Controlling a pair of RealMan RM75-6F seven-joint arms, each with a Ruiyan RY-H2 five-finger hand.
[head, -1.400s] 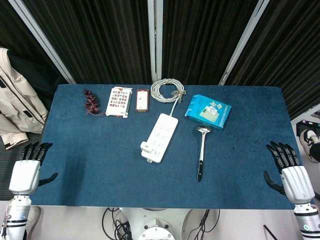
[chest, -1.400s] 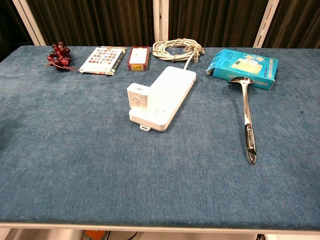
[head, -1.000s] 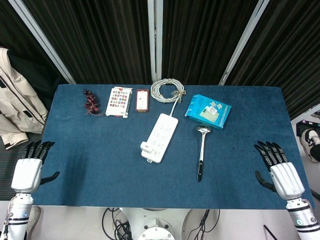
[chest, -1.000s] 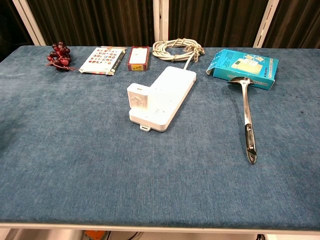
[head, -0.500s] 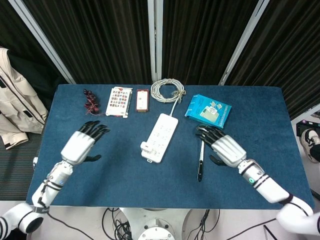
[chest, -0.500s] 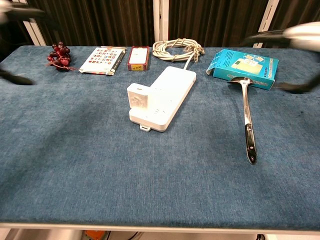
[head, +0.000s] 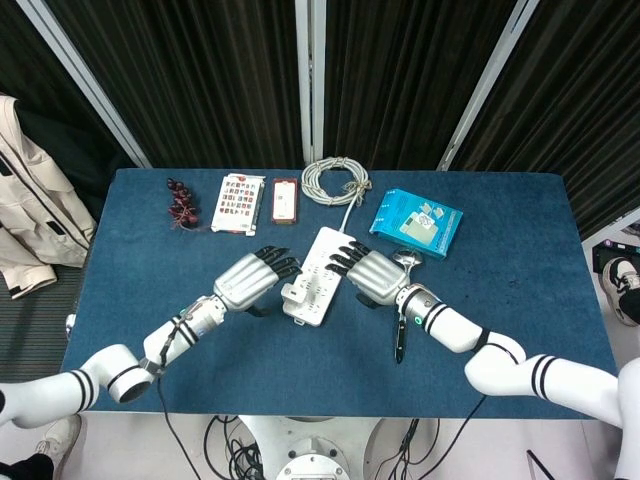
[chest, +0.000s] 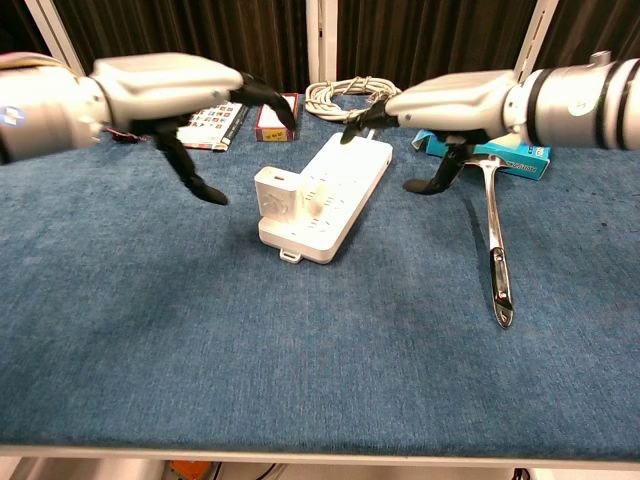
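A white power strip (head: 320, 272) (chest: 322, 195) lies at the table's middle with a white plug adapter (chest: 276, 191) in its near end; its coiled cable (head: 335, 180) (chest: 355, 97) lies behind it. My left hand (head: 250, 279) (chest: 170, 85) hovers just left of the strip, fingers spread, holding nothing. My right hand (head: 367, 273) (chest: 450, 100) hovers just right of the strip's far end, fingers spread and empty. Neither hand plainly touches the strip.
A steel ladle (head: 403, 300) (chest: 493, 235) lies right of the strip, partly under my right hand. A blue box (head: 416, 222) (chest: 490, 133) sits behind it. At the back left lie a red card box (head: 285, 200), a picture booklet (head: 238, 203) and dark red berries (head: 182, 204).
Both hands have swept in from the table's outer sides to either side of the power strip. Nothing on the table has moved.
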